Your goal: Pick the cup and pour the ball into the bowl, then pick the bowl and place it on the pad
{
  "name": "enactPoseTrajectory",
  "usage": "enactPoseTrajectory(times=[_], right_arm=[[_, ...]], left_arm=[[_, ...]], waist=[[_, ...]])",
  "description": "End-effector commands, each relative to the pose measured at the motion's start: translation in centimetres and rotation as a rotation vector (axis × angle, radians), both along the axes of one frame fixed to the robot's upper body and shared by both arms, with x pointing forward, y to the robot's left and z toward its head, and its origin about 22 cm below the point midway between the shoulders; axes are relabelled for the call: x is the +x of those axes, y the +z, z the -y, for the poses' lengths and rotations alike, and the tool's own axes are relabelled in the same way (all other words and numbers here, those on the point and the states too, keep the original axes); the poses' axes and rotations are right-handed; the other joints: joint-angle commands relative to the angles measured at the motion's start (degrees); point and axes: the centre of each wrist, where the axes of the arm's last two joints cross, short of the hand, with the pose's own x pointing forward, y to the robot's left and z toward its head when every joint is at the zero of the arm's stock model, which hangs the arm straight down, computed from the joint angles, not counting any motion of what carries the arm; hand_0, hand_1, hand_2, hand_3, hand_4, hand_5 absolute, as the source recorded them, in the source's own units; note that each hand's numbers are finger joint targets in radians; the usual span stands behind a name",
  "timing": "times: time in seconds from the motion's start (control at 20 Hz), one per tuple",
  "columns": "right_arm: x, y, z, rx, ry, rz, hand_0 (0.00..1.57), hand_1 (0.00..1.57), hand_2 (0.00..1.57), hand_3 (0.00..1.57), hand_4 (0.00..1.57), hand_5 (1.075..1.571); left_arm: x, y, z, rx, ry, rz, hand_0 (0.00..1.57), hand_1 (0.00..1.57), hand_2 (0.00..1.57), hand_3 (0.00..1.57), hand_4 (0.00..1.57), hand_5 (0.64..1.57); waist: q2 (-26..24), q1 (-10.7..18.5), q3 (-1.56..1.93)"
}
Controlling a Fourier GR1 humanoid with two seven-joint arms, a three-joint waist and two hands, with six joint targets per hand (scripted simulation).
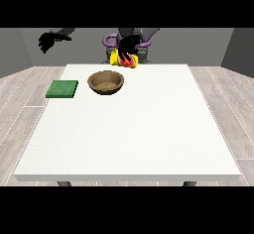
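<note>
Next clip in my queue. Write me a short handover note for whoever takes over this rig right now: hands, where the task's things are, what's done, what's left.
Hands: the hand near the view's middle holds the yellow cup with red marks, tipped on its side in the air beyond the table's far edge. The hand at the view's left is raised off to the side, holding nothing.
Things: the brown bowl sits on the white table, apart from the green pad beside it. The ball is not visible.
Done: cup picked up.
Left: whether the pour is finished cannot be told; the bowl is not yet on the pad.
</note>
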Motion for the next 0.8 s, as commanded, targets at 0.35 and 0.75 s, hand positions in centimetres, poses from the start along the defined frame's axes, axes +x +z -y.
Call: enactPoseTrajectory(times=[0.35, 0.75], right_arm=[[-1.1, -1.5, 1.0, -0.009, -0.044, -0.025, 0.00, 0.00, 0.00, 0.00, 0.00, 1.571], [1.0, -1.3, -2.6, 0.038, -0.028, -0.089, 0.00, 0.00, 0.00, 0.00, 0.00, 1.567]], left_arm=[[-1.8, -0.6, 5.6, 0.577, -0.126, 0.086, 1.46, 1.46, 1.57, 1.57, 1.51, 1.178], [-1.1, -0.1, 3.4, 0.466, -0.104, 0.086, 1.45, 1.45, 1.57, 1.57, 1.54, 1.136]], waist=[[-1.4, 2.4, -0.07], [-1.7, 3.4, -0.17]])
